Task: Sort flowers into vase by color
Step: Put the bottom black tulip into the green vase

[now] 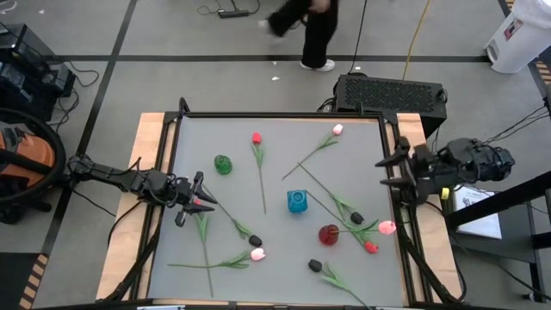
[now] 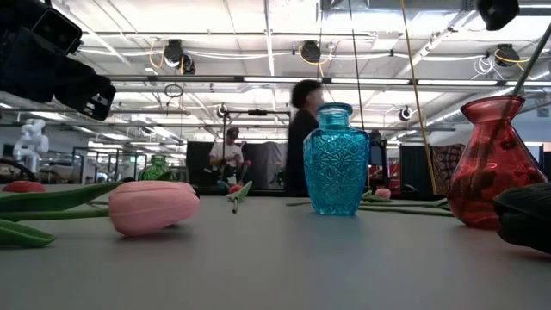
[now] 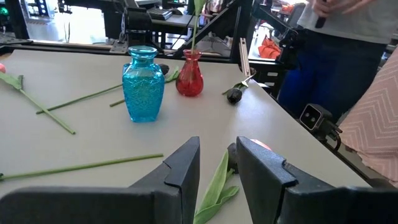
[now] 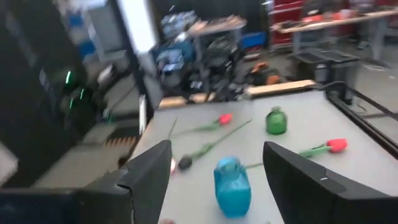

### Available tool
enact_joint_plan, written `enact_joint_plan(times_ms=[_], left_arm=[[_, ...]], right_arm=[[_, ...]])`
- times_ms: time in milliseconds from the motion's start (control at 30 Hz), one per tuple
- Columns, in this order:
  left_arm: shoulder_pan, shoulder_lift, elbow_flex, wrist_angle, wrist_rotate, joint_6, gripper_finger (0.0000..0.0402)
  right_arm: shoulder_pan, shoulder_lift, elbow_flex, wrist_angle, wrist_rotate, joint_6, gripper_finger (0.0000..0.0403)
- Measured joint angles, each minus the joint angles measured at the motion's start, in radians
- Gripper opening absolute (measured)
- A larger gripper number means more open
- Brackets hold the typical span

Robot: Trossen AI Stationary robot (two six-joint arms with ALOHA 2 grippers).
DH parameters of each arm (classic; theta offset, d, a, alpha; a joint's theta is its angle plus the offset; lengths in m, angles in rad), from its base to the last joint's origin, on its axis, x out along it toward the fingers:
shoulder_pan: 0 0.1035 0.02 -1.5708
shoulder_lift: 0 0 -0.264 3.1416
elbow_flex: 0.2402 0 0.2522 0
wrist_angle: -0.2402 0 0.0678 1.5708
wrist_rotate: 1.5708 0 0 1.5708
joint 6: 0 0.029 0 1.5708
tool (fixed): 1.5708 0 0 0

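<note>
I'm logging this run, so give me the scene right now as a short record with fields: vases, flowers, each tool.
vases: green vase, blue vase, red vase, all upright on the table
in vases: one stem stands in the red vase; blue looks empty; green cannot tell
flowers: tulips lie loose on the table, red, pink and dark heads
left tool: at the table's left edge, open, over a red tulip
right tool: at the right edge, open, holding nothing
person: walking beyond the table
</note>
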Motion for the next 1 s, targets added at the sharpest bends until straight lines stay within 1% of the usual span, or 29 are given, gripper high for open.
enact_joint_plan(times_ms=[133, 267, 400, 533, 667, 767, 833, 933, 1000], left_arm=[[0.0, 0.0, 0.0, 0.0, 0.0, 0.0, 0.0112], [0.0, 0.0, 0.0, 0.0, 0.0, 0.0, 0.0112], [0.0, 0.0, 0.0, 0.0, 0.0, 0.0, 0.0112], [0.0, 0.0, 0.0, 0.0, 0.0, 0.0, 0.0112], [0.0, 0.0, 0.0, 0.0, 0.0, 0.0, 0.0112], [0.0, 0.0, 0.0, 0.0, 0.0, 0.0, 0.0112], [0.0, 0.0, 0.0, 0.0, 0.0, 0.0, 0.0112], [0.0, 0.0, 0.0, 0.0, 0.0, 0.0, 0.0112], [0.0, 0.0, 0.0, 0.0, 0.0, 0.0, 0.0112]], right_arm=[[0.0, 0.0, 0.021, 0.023, 0.08, 0.113, 0.0229], [0.0, 0.009, 0.021, 0.027, 0.071, 0.211, 0.0213], [0.0, 0.052, 0.021, 0.032, 0.068, 0.274, 0.0202], [0.0, 0.118, 0.021, 0.081, 0.081, 0.276, 0.0199], [0.0, 0.192, 0.021, 0.114, 0.149, 0.313, 0.0199], [-0.001, 0.24, 0.021, 0.108, 0.23, 0.374, 0.0199], [-0.004, 0.268, 0.021, 0.092, 0.272, 0.386, 0.0199], [-0.028, 0.303, 0.021, 0.068, 0.282, 0.4, 0.0199], [-0.047, 0.325, 0.021, 0.047, 0.281, 0.46, 0.0199]])
